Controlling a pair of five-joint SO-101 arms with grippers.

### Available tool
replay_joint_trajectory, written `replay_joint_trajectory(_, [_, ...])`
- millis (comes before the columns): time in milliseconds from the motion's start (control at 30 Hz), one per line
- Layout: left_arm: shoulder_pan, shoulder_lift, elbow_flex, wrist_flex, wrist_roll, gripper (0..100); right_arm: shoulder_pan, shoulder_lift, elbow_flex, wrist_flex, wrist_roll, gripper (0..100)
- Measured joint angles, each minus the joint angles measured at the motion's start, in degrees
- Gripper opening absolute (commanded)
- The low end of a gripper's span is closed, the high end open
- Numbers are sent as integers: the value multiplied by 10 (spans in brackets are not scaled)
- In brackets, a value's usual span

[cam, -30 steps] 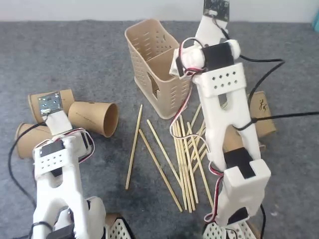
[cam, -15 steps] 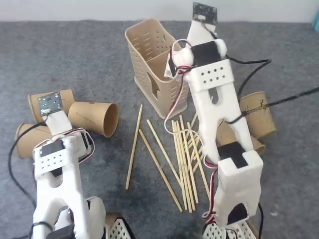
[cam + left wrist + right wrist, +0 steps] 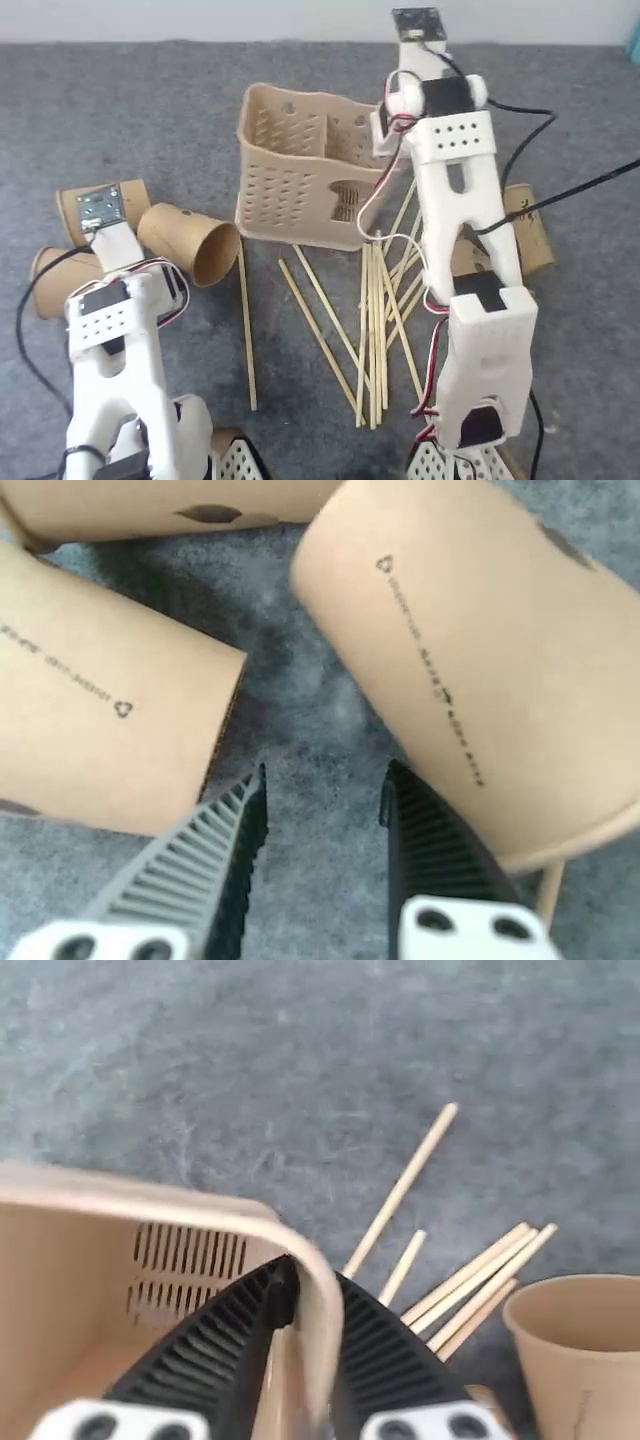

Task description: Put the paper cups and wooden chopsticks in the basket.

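Basket [image 3: 300, 190] first: it sits roughly upright at the far middle of the grey carpet [image 3: 150, 110], with one slotted wall turned toward my overhead camera. My right gripper [image 3: 312, 1275] is pinched onto the basket rim, one finger inside the wall and one outside, with only the plastic between them. Wooden chopsticks [image 3: 375, 310] lie scattered on the carpet just in front of the basket, and a lone chopstick [image 3: 245, 330] lies apart on their left. My left gripper [image 3: 325, 780] hangs low over bare carpet, fingers partly spread and holding nothing, between two paper cups [image 3: 470, 660] lying on their sides. I see another cup [image 3: 530, 240] on its side beside the right arm.
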Motion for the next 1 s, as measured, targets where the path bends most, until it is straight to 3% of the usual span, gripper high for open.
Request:
replay_joint_trajectory(100, [1, 0, 0, 0, 1, 181, 2, 1, -18, 0, 32, 43])
replay_joint_trajectory(267, [1, 0, 0, 0, 1, 181, -1, 1, -43, 6, 55, 177])
replay_joint_trajectory(400, [1, 0, 0, 0, 1, 181, -2, 1, -47, 6, 40, 128])
replay_joint_trajectory(533, [1, 0, 0, 0, 1, 181, -1, 1, -50, 6, 23, 0])
replay_joint_trajectory(1000, [1, 0, 0, 0, 1, 181, 1, 30, -51, -72, -112, 8])
